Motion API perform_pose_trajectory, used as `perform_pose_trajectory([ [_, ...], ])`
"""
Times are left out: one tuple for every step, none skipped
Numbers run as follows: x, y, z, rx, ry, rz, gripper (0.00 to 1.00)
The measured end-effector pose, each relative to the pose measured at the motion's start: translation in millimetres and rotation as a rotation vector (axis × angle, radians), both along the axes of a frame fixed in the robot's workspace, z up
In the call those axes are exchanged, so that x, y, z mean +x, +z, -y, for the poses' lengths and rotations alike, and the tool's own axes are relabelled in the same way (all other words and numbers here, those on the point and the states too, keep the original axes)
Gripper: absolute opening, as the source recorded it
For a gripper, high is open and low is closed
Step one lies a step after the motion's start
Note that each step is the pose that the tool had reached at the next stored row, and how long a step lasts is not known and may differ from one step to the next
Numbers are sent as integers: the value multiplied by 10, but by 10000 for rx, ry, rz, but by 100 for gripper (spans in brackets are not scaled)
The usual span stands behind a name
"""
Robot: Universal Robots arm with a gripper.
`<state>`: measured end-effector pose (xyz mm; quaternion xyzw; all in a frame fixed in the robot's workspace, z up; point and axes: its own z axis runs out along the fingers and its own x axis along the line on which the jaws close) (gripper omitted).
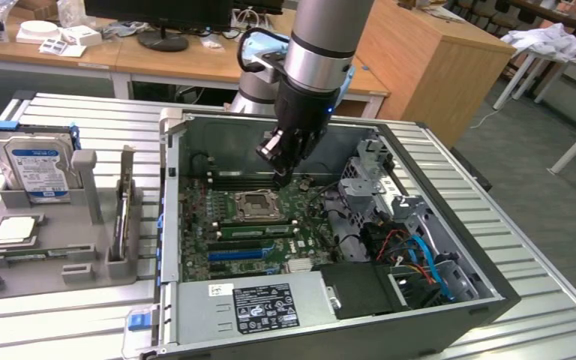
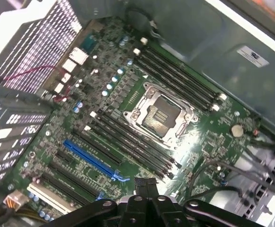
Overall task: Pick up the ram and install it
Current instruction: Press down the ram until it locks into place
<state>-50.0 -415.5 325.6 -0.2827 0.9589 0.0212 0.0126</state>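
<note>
Jaws (image 1: 282,178) pressed together, empty, hanging inside one open computer case (image 1: 448,300) just above its motherboard (image 2: 128,118). One ram (image 1: 255,231) already seated in a slot beside the single processor socket (image 1: 255,204). One hard drive (image 1: 38,166) well apart on the bench (image 1: 58,315).

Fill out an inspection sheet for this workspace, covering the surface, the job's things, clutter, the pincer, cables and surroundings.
Surface: slatted metal table, carrying an open computer case and a grey holder.
Job's things: what looks like the ram stands on edge in the holder; one of the motherboard's memory slots already holds a ram.
Clutter: hard drive and processor chip in the holder.
Grippers: pincer shut, inside the case, low over the motherboard near the processor socket.
Cables: red, blue and black cables at the case's exterior-view right.
Surroundings: wooden desks behind.
</note>
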Motion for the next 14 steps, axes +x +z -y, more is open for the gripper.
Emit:
perform_pose_trajectory([
  [0,0,0,0,-151,0,11],
  [0,0,0,0,-304,-1,11],
  [0,0,0,-1,-459,-1,11],
  [0,0,0,-1,-615,0,11],
  [0,0,0,0,-773,0,11],
  [0,0,0,-1,-937,-1,11],
  [0,1,0,-1,-1088,-1,11],
  [0,0,0,-1,-1238,-1,11],
  [0,1,0,-1,-1385,-1,11],
  [0,1,0,-2,-1530,-1,11],
  [0,0,0,-1,-1684,-1,11],
  [0,0,0,-1,-1830,-1,11],
  [0,0,0,-1,-1977,-1,11],
  [0,0,0,-1,-2123,0,11],
])
